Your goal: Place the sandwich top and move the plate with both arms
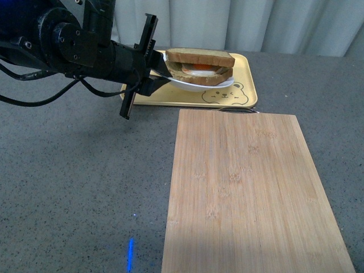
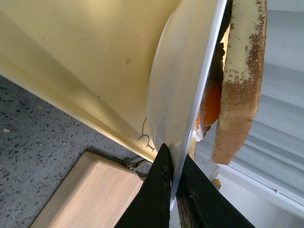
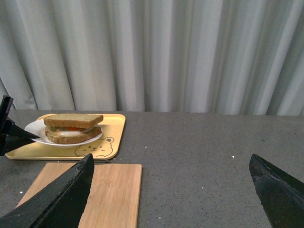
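A: White plate (image 1: pixel 224 85), front view: where do you see it?
B: Over the yellow tray (image 1: pixel 245 71), beyond the wooden board (image 1: pixel 250 187). The sandwich top (image 1: pixel 199 57) caps the sandwich (image 1: pixel 202 74) on it. The left claw (image 1: pixel 161 69) grips the plate's rim.
A: Left wrist view?
B: Both fingers (image 2: pixel 156 190) pinch the rim.
A: Right wrist view?
B: Your right claw (image 3: pixel 171 164) stands wide, empty, above the counter (image 3: pixel 199 142), well apart from the plate.

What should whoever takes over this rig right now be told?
Left gripper: shut on the plate rim; plate looks slightly lifted over the yellow tray.
Right gripper: open, away from the plate, touching nothing.
Sandwich top: already on the sandwich, on the plate.
Left to do: set the plate down on the yellow tray with the left gripper and release it.
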`<state>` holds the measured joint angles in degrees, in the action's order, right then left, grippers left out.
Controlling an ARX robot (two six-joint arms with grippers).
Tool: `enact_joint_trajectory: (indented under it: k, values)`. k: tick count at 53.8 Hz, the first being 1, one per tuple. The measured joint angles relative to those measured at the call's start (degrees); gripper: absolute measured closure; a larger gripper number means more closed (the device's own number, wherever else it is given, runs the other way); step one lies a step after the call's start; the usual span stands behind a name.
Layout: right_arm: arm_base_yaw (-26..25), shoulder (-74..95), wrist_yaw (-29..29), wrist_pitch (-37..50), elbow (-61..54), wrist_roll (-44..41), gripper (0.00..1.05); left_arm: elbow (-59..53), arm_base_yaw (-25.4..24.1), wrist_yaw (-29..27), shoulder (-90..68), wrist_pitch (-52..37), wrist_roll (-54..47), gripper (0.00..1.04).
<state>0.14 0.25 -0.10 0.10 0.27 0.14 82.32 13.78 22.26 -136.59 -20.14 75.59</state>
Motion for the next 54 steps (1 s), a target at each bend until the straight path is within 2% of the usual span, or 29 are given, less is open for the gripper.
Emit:
enact_joint_trajectory:
  k: [3, 10, 20, 23, 29, 37, 46, 48, 51, 54]
  values:
    - [0.0, 0.0, 0.0, 0.0, 0.0, 0.0, 0.09, 0.6, 0.0, 0.0, -0.3, 0.6, -0.6, 1.01]
    - [0.0, 0.0, 0.0, 0.0, 0.0, 0.0, 0.09, 1.1, -0.2, 0.3, -0.3, 1.3, -1.9, 0.83]
    - [0.0, 0.0, 0.0, 0.0, 0.0, 0.0, 0.09, -1.1, -0.9, -0.3, 2.5, 2.6, -6.7, 0.45]
    - [0.0, 0.0, 0.0, 0.0, 0.0, 0.0, 0.09, -3.2, -1.3, -1.3, 4.9, 2.6, -9.2, 0.31]
    - [0.0, 0.0, 0.0, 0.0, 0.0, 0.0, 0.09, -8.5, -1.8, -7.4, 11.7, 3.8, -20.2, 0.05]
    - [0.0, 0.0, 0.0, 0.0, 0.0, 0.0, 0.09, -16.7, -1.7, -16.2, 19.5, 1.1, -38.0, 0.07]
    - [0.0, 0.0, 0.0, 0.0, 0.0, 0.0, 0.09, -26.0, -0.9, -21.5, 25.7, -6.1, -54.9, 0.07]
    - [0.0, 0.0, 0.0, 0.0, 0.0, 0.0, 0.09, -30.1, -0.5, -27.2, 26.1, -16.5, -60.2, 0.14]
    - [0.0, 0.0, 0.0, 0.0, 0.0, 0.0, 0.09, -35.5, -0.4, -32.3, 26.3, -29.6, -65.4, 0.23]
    - [0.0, 0.0, 0.0, 0.0, 0.0, 0.0, 0.09, -40.9, -0.9, -33.1, 27.3, -39.5, -69.3, 0.32]
